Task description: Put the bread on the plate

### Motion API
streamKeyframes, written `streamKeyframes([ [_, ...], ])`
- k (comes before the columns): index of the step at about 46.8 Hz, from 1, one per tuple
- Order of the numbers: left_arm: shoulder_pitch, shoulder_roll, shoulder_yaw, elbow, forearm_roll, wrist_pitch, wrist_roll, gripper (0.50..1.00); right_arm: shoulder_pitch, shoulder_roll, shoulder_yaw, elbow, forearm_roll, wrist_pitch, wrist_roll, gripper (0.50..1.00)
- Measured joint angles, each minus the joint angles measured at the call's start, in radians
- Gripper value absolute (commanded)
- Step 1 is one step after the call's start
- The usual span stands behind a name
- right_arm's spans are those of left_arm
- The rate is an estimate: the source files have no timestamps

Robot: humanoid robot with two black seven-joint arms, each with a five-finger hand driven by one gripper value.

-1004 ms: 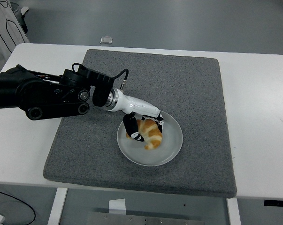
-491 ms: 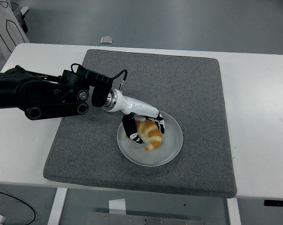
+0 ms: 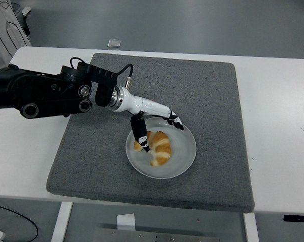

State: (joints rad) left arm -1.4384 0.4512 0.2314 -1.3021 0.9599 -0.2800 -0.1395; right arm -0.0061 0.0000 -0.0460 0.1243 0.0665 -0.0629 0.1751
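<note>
One big white table (image 3: 278,126) under everything, then a grey felt mat (image 3: 202,96) covering most of the middle of it, and my left arm (image 3: 36,93) coming in over the mat's left edge. Right arm isn't in the shot at all.

On the near-middle part of the mat sits the round pale plate (image 3: 184,156), and the croissant (image 3: 159,146) is lying right in it, a bit left of center. So the bread is where the task wants it — resting on the plate as far as I can judge, not hanging from me.

My left hand (image 3: 154,123) sits just above the plate's far-left rim with the fingers spread and gripping nothing. The thumb (image 3: 141,136) hangs down right against the croissant's left end, touching or nearly so; I can't call it either way from this angle. The other fingertips (image 3: 176,121) point out over the plate's back rim, off the bread.

Step-wise I'd call this the release, basically done. Next move just needs a clean lift up and back to the left — keep that thumb from dragging the croissant off the rim on the way out.
</note>
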Motion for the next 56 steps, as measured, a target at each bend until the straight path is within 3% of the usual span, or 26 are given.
streamKeyframes([
  [10,-0.08,0.073,-0.011,-0.001,-0.234,-0.045,-0.002,0.994,0.0,0.0,0.0,0.0,0.0,0.0,0.0,0.932],
  [18,-0.082,0.145,-0.083,0.009,-0.325,-0.047,-0.002,0.994,0.0,0.0,0.0,0.0,0.0,0.0,0.0,0.932],
  [25,-0.021,0.222,-0.176,0.011,-0.333,-0.051,-0.002,0.994,0.001,0.0,0.0,0.0,0.0,0.0,0.0,0.932],
  [33,0.106,0.27,-0.332,0.037,-0.335,-0.055,-0.001,0.994,0.0,0.0,0.0,0.0,0.0,0.0,0.0,0.932],
  [45,0.288,0.275,-0.546,0.098,-0.35,-0.056,0.0,0.996,0.0,0.0,0.0,0.0,0.0,0.0,0.0,0.932],
  [56,0.353,0.277,-0.599,0.185,-0.556,-0.055,0.0,0.996,0.0,0.0,0.0,0.0,0.0,0.0,0.0,0.932],
])
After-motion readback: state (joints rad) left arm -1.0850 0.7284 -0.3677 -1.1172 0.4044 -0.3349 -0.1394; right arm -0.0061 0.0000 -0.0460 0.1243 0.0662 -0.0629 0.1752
